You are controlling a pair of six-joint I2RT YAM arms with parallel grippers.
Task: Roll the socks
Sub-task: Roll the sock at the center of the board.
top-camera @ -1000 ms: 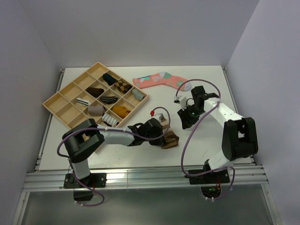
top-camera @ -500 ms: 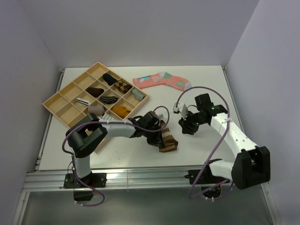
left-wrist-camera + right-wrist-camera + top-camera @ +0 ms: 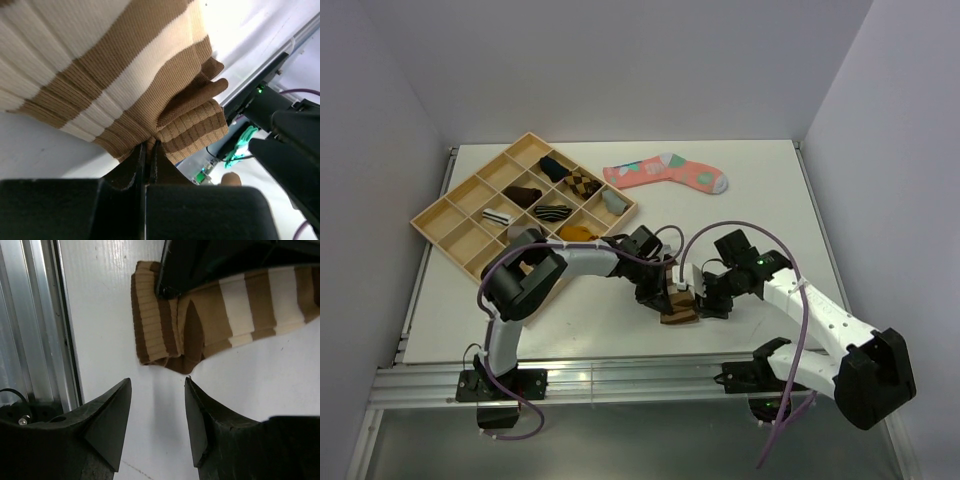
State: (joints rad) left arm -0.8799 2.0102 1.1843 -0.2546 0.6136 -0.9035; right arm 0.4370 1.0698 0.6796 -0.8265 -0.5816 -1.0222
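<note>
A brown sock with tan bands [image 3: 678, 310] lies partly bunched near the table's front edge; its cream and brown stripes fill the left wrist view [image 3: 125, 75]. My left gripper [image 3: 669, 293] is shut on a fold of that sock [image 3: 148, 150]. My right gripper [image 3: 699, 297] sits just right of the sock, low over the table. In the right wrist view its fingers stand open [image 3: 157, 385], a short gap from the sock's folded end [image 3: 165, 335], with bare table between them. The left gripper's black body [image 3: 225, 260] rests on the sock.
A wooden tray [image 3: 440, 243] with several rolled socks stands at the back left. A coral-pink sock with teal and grey patches [image 3: 665, 172] lies flat at the back. The metal front rail [image 3: 620, 380] runs close beside the brown sock [image 3: 30, 315].
My right gripper has swung forward and left, down to the brown sock, and its jaws have widened. My left gripper, still shut on the sock, has shifted it slightly toward the front edge.
</note>
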